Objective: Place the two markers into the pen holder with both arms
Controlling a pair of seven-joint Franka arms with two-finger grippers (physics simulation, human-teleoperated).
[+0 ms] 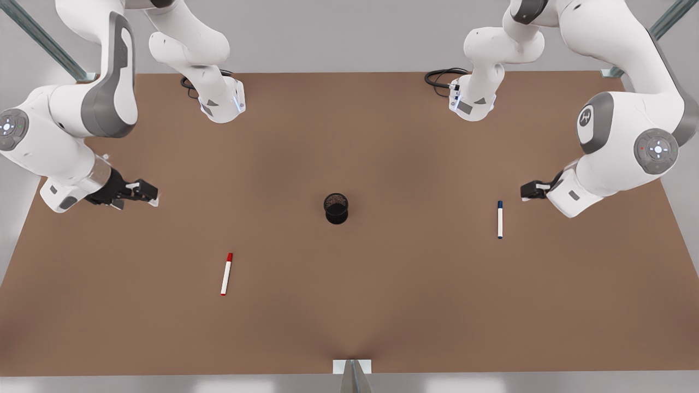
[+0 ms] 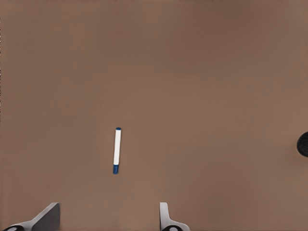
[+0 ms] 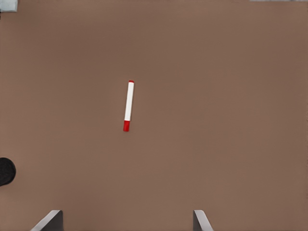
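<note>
The black mesh pen holder (image 1: 336, 208) stands upright at the table's middle; its edge also shows as a dark patch in the left wrist view (image 2: 303, 144) and the right wrist view (image 3: 6, 172). The red-capped marker (image 1: 226, 274) (image 3: 128, 106) lies flat toward the front view's left. Above and behind it hangs my right gripper (image 1: 150, 194) (image 3: 125, 217), open and holding nothing. The blue-capped marker (image 1: 499, 220) (image 2: 116, 150) lies flat at the front view's right. My left gripper (image 1: 525, 191) (image 2: 106, 214) hovers just behind it, also open and holding nothing.
The brown table (image 1: 349, 316) carries both arm bases (image 1: 223, 103) (image 1: 472, 101) at its far edge, each with a coiled black cable beside it. A small metal bracket (image 1: 352, 367) sits at the near edge. Metal frame struts (image 1: 43, 41) stand at the back corners.
</note>
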